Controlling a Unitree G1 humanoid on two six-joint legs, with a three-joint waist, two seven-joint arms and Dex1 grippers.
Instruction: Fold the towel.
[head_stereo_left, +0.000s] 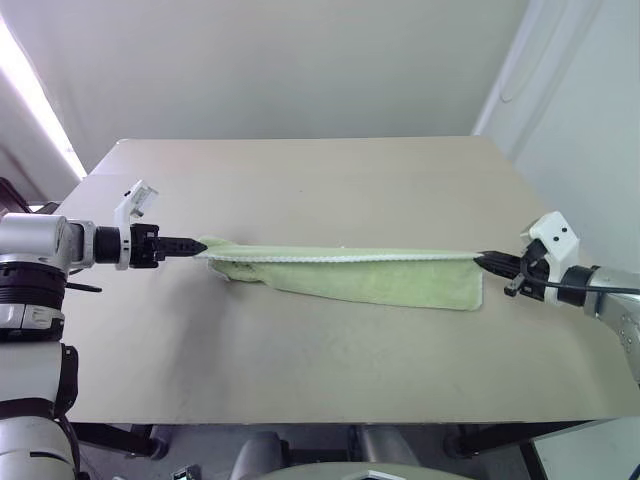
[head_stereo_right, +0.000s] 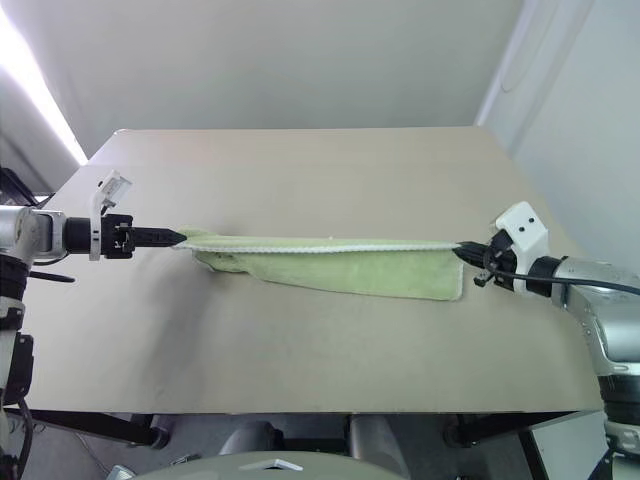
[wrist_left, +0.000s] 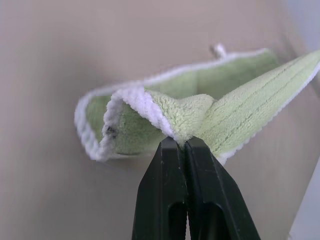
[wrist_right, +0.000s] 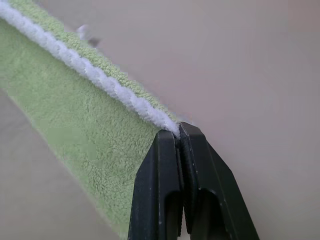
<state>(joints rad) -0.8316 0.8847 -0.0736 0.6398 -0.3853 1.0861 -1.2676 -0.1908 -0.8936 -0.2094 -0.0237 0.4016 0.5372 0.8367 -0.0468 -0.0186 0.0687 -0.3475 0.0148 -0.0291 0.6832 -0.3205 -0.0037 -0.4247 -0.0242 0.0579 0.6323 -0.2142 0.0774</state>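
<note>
Light-green terry towel (wrist_left: 235, 110): far end cut off by the left wrist view's edge | small white loop tag (wrist_left: 218, 49): blurred | dark motif (wrist_left: 110, 132): too small to read | pinched towel corners: hidden between closed black fingers (wrist_right: 160, 185)

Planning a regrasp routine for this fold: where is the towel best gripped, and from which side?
At the two end corners of its white-edged top hem, one gripper from each end, as the left gripper and right gripper grip now. The towel is long and limp; end grips keep the hem taut.
</note>
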